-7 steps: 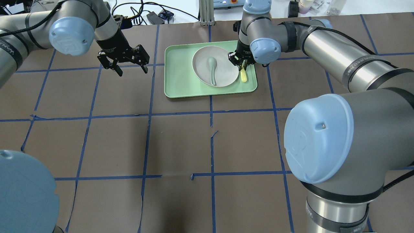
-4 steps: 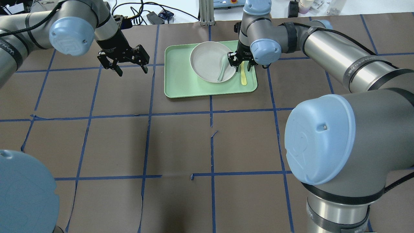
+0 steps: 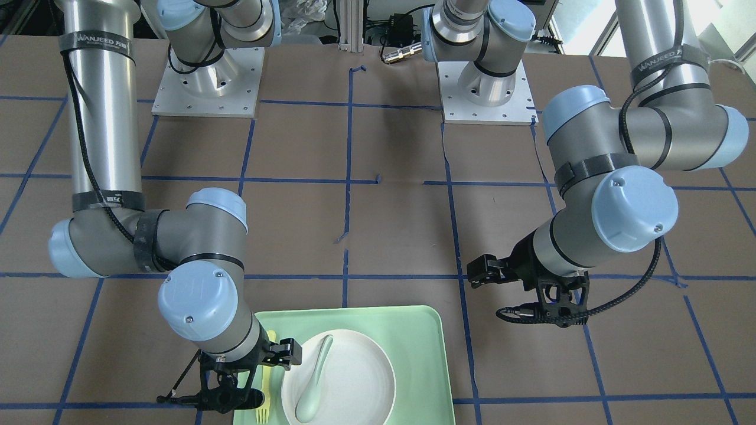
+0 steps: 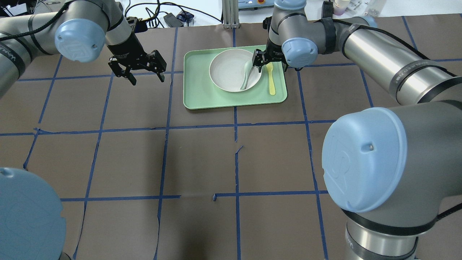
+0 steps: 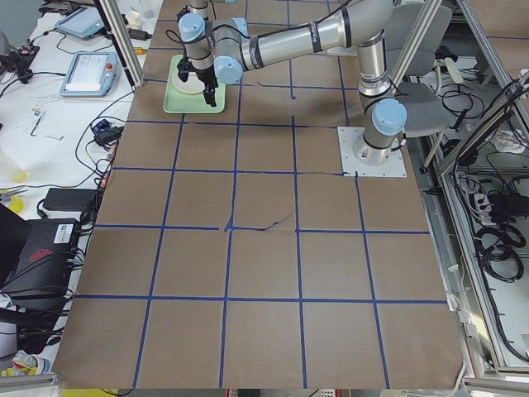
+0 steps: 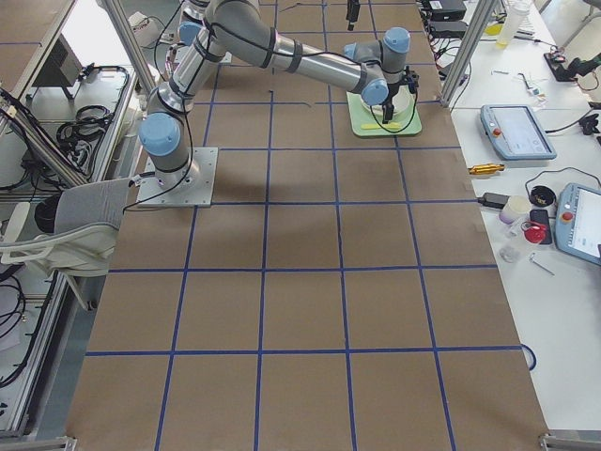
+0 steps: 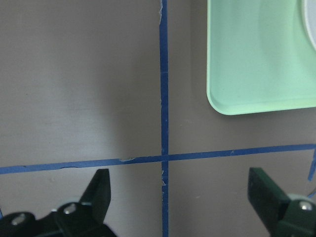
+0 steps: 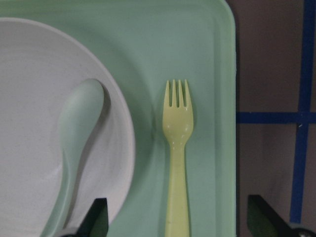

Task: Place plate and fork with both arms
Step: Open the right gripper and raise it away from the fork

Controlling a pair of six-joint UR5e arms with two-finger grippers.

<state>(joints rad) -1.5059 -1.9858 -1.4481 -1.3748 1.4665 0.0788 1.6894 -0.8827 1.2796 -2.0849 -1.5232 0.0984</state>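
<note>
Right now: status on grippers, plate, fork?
Left gripper open, beside tray. Right gripper open over fork. Plate and fork on tray; spoon lies in plate.

A brown paper-covered worktop (image 5: 264, 248), ruled into squares by blue tape, filled most of the view. The near, silver-grey left arm with light-blue joint caps (image 5: 369, 66) rose from a pale square base plate (image 5: 372, 157) and stretched across to the far end. There its black left pincer (image 5: 212, 89) hung at the edge of a rectangular mint-green tray (image 5: 178, 101); how its jaws stood could not be told. The far, small right arm (image 5: 194, 29) stood over the tray at the top edge. A blue-framed teach pendant (image 5: 87, 74) lay on the white side bench (image 5: 50, 124).
</note>
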